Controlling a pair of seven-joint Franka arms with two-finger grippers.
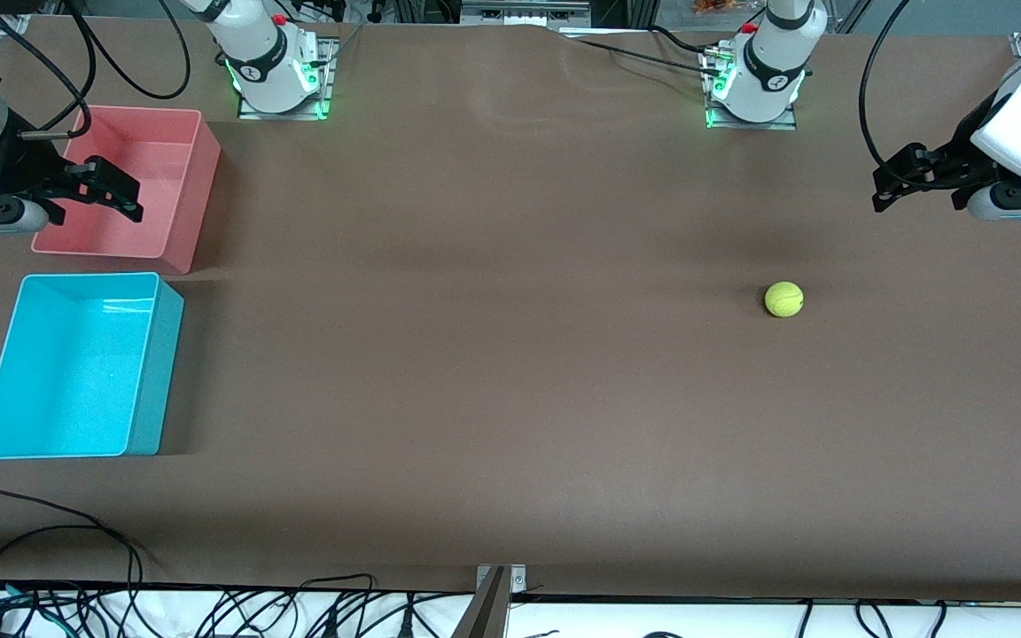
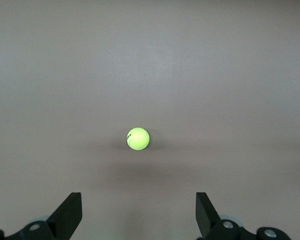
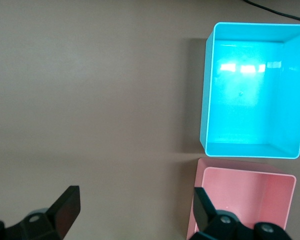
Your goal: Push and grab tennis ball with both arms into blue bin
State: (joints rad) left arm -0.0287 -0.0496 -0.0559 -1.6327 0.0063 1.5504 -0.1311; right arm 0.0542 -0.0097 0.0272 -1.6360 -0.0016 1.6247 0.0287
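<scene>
The tennis ball (image 1: 783,299) is sitting loose on the counter (image 1: 493,354) toward the left arm's end, well apart from the blue bin (image 1: 144,372) at the right arm's end. I'm holding the left gripper (image 1: 896,188) near it, jaws released. The right gripper (image 1: 116,188) is waiting over the pink bin (image 1: 196,190), jaws released. I judge nothing's begun; next I'm lowering the left gripper to push the ball binward.

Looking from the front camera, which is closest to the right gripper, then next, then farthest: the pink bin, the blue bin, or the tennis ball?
From the right gripper, jaws open:
1. Pink bin: right beneath it, at the right arm's end of the table.
2. Blue bin: beside the pink bin, nearer the front camera.
3. Tennis ball: toward the left arm's end, on bare table.
</scene>
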